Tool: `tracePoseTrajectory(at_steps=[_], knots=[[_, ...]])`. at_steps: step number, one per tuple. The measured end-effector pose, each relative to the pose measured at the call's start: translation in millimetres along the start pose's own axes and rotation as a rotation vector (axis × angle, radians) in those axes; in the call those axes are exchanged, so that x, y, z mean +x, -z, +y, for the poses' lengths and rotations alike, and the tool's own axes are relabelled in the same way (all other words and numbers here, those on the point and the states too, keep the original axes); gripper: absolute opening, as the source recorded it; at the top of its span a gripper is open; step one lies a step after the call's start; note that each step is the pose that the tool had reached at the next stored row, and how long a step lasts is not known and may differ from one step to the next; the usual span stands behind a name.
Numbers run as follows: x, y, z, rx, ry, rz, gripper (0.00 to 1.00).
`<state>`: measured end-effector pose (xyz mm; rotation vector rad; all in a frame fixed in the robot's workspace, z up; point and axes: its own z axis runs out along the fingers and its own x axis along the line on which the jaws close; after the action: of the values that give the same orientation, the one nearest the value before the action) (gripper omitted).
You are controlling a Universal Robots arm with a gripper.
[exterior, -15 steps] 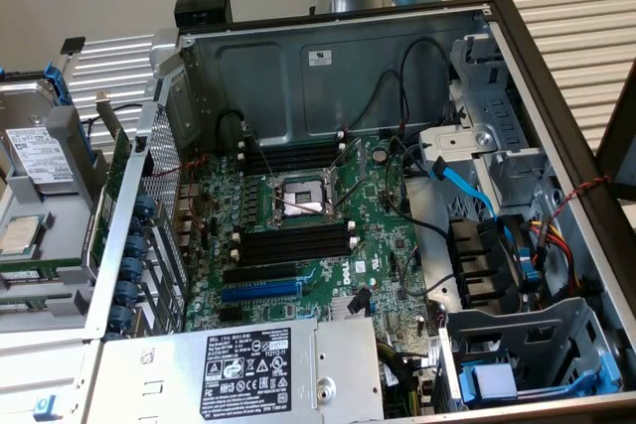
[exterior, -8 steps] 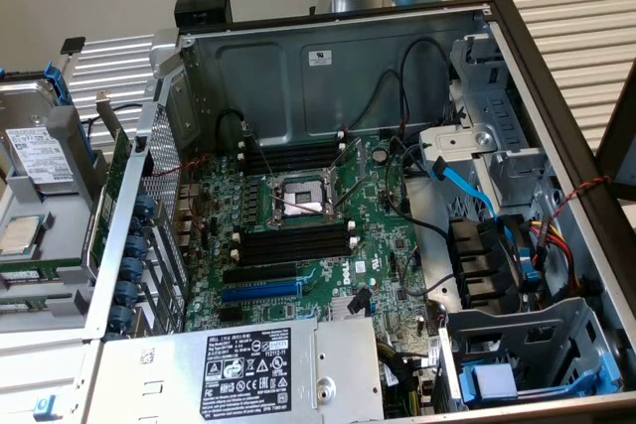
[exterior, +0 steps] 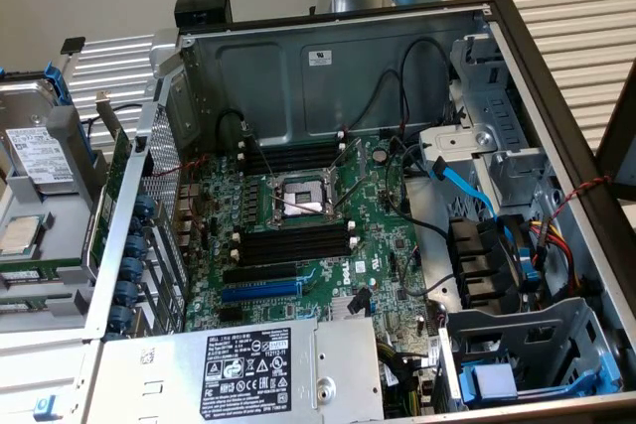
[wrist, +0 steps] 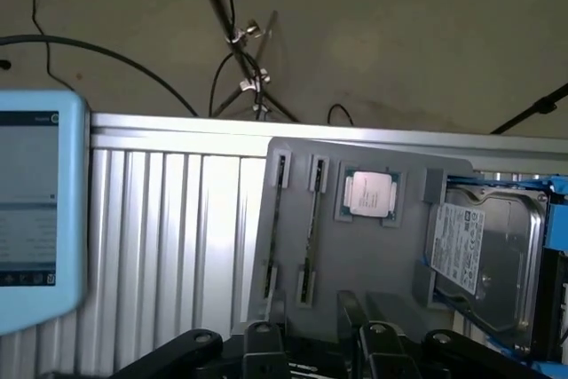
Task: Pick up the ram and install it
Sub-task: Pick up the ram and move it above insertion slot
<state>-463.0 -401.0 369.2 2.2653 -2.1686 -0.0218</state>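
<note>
Two thin ram sticks (wrist: 310, 230) stand on edge in holders of a grey tray (wrist: 355, 259), seen in the wrist view. My gripper (wrist: 319, 348) hovers at the tray's near side, well away from the sticks. Its black fingers (wrist: 264, 343) stand apart, open, with nothing between them. In the exterior view the tray (exterior: 60, 196) lies at the left, outside the open computer case (exterior: 298, 67). The motherboard's black memory slots (exterior: 293, 241) flank the processor socket (exterior: 298, 198).
On the tray lie a loose processor (wrist: 368, 194) and a hard drive (wrist: 475, 250) in a blue bracket. A light blue screen (wrist: 35, 206) stands well to the left of the gripper. Cables, a blue expansion slot (exterior: 260, 290) and the power supply (exterior: 248, 369) crowd the case.
</note>
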Motion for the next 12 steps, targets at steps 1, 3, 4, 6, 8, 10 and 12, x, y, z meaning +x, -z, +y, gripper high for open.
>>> tracePoseTrajectory(at_steps=[1,3,4,6,8,10,12], knots=[[0.7,-1.9,0.0,0.0000,0.000,0.0000,0.36],[2.7,-5.6,0.0,-0.0001,0.000,-0.0001,0.36],[4.3,-7.3,0.1,-0.0002,0.000,-0.0004,0.36],[9.4,-11.0,0.3,0.0001,0.000,-0.0019,0.36],[14.4,-14.6,0.4,0.0002,-0.001,-0.0041,0.36],[18.0,-18.3,0.1,0.0005,-0.003,-0.0071,0.36],[19.5,-21.8,-0.3,0.0005,-0.008,-0.0111,0.36]])
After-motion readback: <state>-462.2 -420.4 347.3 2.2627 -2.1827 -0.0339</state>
